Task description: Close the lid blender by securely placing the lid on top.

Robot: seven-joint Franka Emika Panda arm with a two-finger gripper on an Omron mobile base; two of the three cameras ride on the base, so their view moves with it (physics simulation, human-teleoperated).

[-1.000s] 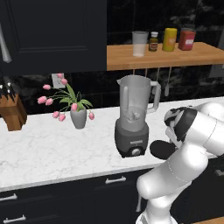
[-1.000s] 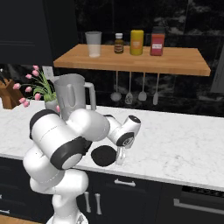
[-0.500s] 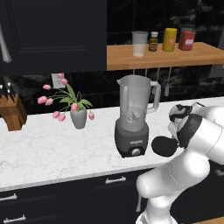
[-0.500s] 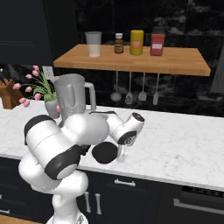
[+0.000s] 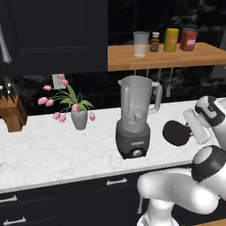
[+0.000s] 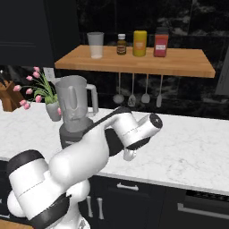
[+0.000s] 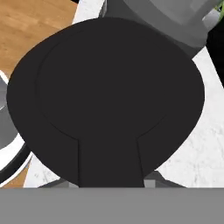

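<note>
Black and round, the lid point(image 5: 177, 133) hangs in the air to the right of the blender point(image 5: 134, 116), at about the height of the seam between jar and base, well below the jar's open mouth. It stands on edge, its flat face turned toward the left base camera, clear of the counter point(image 5: 53, 150) and not touching the blender. In the hand view the lid point(image 7: 107, 94) sits right against the camera, its tab running down toward the fingers, with the blender's grey body beyond its upper edge.

The gripper point(image 5: 190, 130) is at the lid's right edge, seemingly clamped on the tab; the fingers themselves can be seen at the lid's edge in the left base view. In the right base view the white wrist point(image 6: 134, 132) reaches out just right of the blender point(image 6: 77, 112), and a thin dark edge point(image 6: 105, 120) slants across between them.

The blender stands on the white marble counter with its handle on the right and its knob facing front. Left of the blender is a vase of pink tulips point(image 5: 73, 107), and farther left a knife block point(image 5: 12, 112). Above and behind the blender, a wooden shelf point(image 5: 176, 56) carries a clear cup point(image 5: 141, 43) and three jars.
</note>
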